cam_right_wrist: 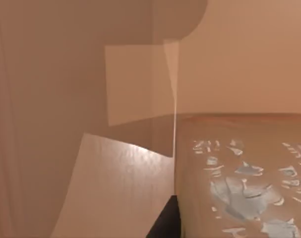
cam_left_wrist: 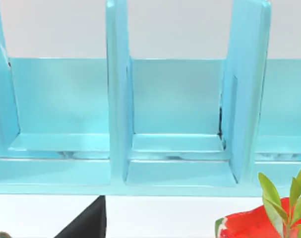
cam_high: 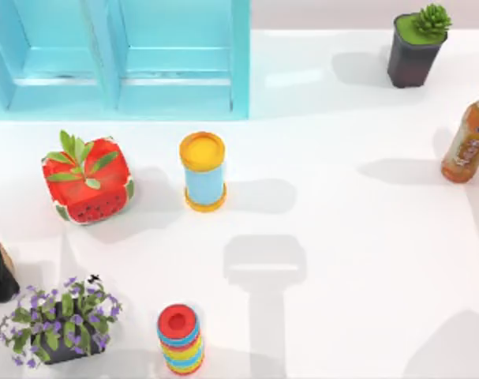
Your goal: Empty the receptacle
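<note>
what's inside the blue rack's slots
Top and left wrist views show bare slots in the blue rack, nothing standing inside. The dividers cover part of each slot's sides, so those corners cannot be checked.

Sitting on the white table (cam_high: 342,237): a turquoise shelf unit (cam_high: 117,59) along the far edge toward the left corner; a dark potted succulent (cam_high: 417,47) near the far right corner; an orange drink bottle (cam_high: 468,138) touching the right edge; a watermelon-patterned planter (cam_high: 87,180) left of centre; a blue-and-yellow canister (cam_high: 203,170) just beside it; a purple-flowered plant (cam_high: 61,320) and a striped ringed cylinder (cam_high: 181,338) standing at the near edge.
</note>
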`<move>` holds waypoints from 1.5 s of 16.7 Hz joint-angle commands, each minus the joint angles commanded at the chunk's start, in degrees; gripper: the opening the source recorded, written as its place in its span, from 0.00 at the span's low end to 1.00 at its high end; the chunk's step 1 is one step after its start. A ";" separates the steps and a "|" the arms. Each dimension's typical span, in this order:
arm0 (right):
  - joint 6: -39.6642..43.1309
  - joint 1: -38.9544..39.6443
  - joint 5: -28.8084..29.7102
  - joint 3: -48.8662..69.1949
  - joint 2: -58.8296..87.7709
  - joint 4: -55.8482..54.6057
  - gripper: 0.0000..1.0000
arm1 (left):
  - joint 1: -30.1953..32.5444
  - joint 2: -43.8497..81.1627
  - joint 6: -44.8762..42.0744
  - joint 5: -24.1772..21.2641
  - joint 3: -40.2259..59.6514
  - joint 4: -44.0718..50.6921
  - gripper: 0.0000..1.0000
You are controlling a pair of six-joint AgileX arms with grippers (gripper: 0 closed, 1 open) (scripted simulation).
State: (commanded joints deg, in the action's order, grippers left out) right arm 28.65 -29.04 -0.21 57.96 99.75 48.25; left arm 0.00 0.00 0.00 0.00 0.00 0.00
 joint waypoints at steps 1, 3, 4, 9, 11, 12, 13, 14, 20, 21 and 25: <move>0.00 0.00 0.00 0.00 0.00 0.00 0.02 | 0.00 0.00 0.00 0.00 0.00 0.00 1.00; 0.00 0.00 0.00 0.00 0.00 0.00 0.00 | 0.00 0.00 0.00 0.00 0.00 0.00 1.00; 0.00 0.00 0.00 0.00 0.00 0.00 0.00 | 0.00 0.00 0.00 0.00 0.00 0.00 1.00; 0.00 0.00 0.00 0.00 0.00 0.00 0.00 | 0.00 0.00 0.00 0.00 0.00 0.00 1.00; -0.05 -0.03 0.03 0.16 -0.14 0.16 0.00 | 0.00 0.00 0.00 0.00 0.00 0.00 1.00; -0.01 -0.05 0.03 0.84 -0.23 0.91 0.00 | 0.00 0.00 0.00 0.00 0.00 0.00 1.00; 0.06 -0.10 0.04 2.04 -0.39 2.27 0.00 | 0.00 0.00 0.00 0.00 0.00 0.00 1.00; 0.14 -0.14 0.04 3.66 -0.68 4.23 0.00 | 0.00 0.00 0.00 0.00 0.00 0.00 1.00; 0.45 -0.32 0.02 17.19 -4.32 22.16 0.00 | 0.00 0.00 0.00 0.00 0.00 0.00 1.00; 0.45 -0.34 0.02 19.25 -4.98 24.86 0.00 | 0.00 0.00 0.00 0.00 0.00 0.00 1.00; 0.36 -0.34 0.01 23.38 -6.54 29.78 0.00 | 0.00 0.00 0.00 0.00 0.00 0.00 1.00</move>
State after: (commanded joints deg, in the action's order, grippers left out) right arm 29.01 -29.37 -0.19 81.34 93.21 78.03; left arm 0.00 0.00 0.00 0.00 0.00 0.00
